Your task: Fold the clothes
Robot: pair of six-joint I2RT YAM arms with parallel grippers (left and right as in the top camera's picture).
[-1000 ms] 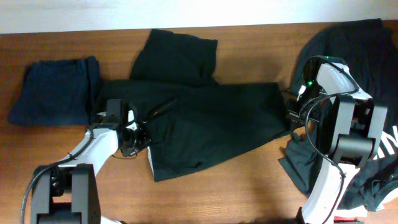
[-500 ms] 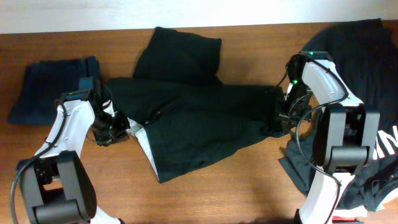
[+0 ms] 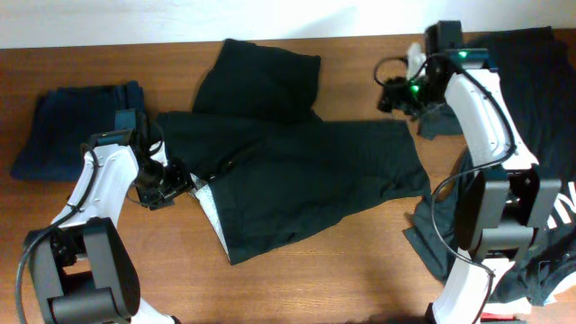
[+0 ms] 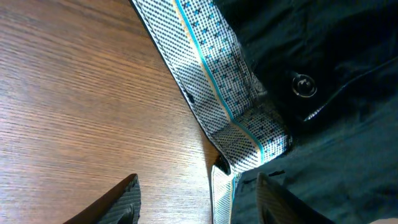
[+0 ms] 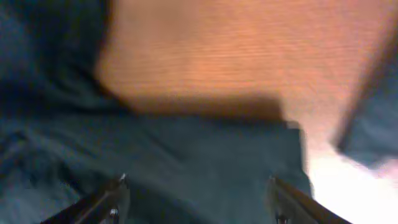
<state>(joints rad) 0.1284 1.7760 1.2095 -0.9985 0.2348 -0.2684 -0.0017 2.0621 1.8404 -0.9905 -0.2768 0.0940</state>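
Observation:
The black shorts (image 3: 306, 180) lie spread flat across the middle of the table, with the whitish patterned inner waistband (image 3: 209, 205) turned up at their left end. My left gripper (image 3: 171, 184) hovers at that end, open. In the left wrist view the waistband (image 4: 224, 93) runs down between the spread fingers (image 4: 127, 200) and nothing is gripped. My right gripper (image 3: 391, 95) is raised over the shorts' far right corner. The right wrist view is blurred, but its gripper (image 5: 196, 199) stands open above dark cloth (image 5: 199, 162).
A folded navy garment (image 3: 76, 130) lies at the far left. The shorts' other leg lies out toward the far edge. A heap of black T-shirts (image 3: 531, 72), one white-lettered (image 3: 567, 207), fills the right side under the right arm. Bare wood shows along the front edge (image 3: 315, 288).
Both grippers have opened and let go of the shorts. The right arm has lifted and swung toward the far edge; the shorts' right end now lies flat. The left arm has lifted and drawn back a little to the left.

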